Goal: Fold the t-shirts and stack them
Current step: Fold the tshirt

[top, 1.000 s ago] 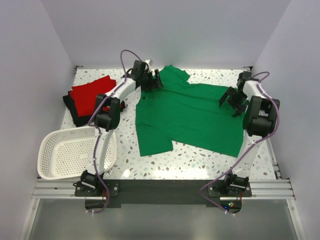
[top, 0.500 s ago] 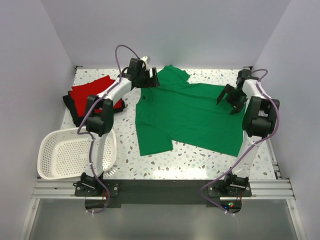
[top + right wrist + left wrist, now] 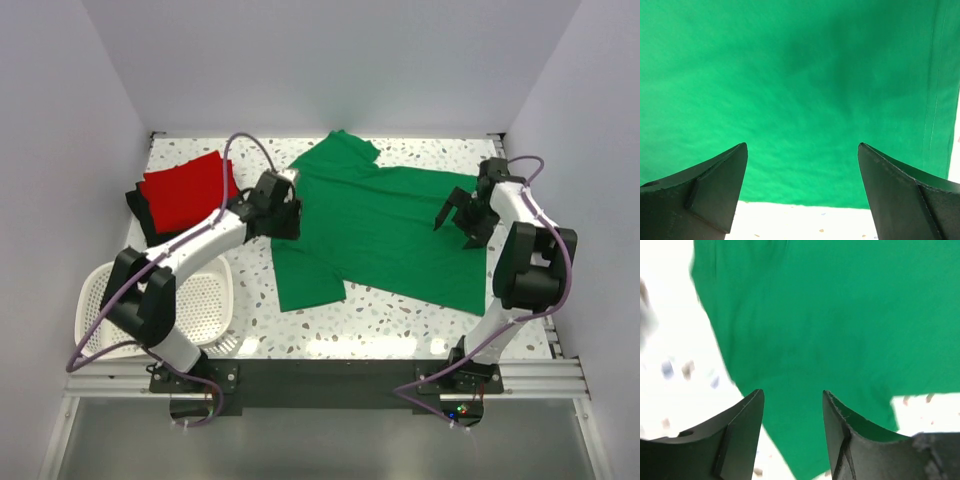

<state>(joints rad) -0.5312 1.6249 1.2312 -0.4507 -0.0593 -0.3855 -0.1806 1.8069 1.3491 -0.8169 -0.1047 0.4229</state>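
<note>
The green t-shirt (image 3: 380, 230) lies spread flat across the middle of the table. At the far left, a folded red t-shirt (image 3: 185, 188) rests on a black t-shirt (image 3: 138, 215). My left gripper (image 3: 290, 215) hovers over the green shirt's left edge. In the left wrist view the left gripper (image 3: 792, 391) is partly open with only green cloth (image 3: 830, 315) below the gap. Over the shirt's right side, my right gripper (image 3: 456, 225) is wide open. The right wrist view shows the right gripper (image 3: 802, 145) empty, above the cloth's edge (image 3: 805, 100).
A white slotted basket (image 3: 105, 325) stands at the near left, partly under my left arm. Speckled tabletop (image 3: 380, 325) shows in front of the green shirt. White walls close in the table at the back and both sides.
My left arm has swung back from the shirt's far-left sleeve to its left edge, nearer me, and its jaws have narrowed. The right gripper shifted slightly nearer and stayed wide open.
</note>
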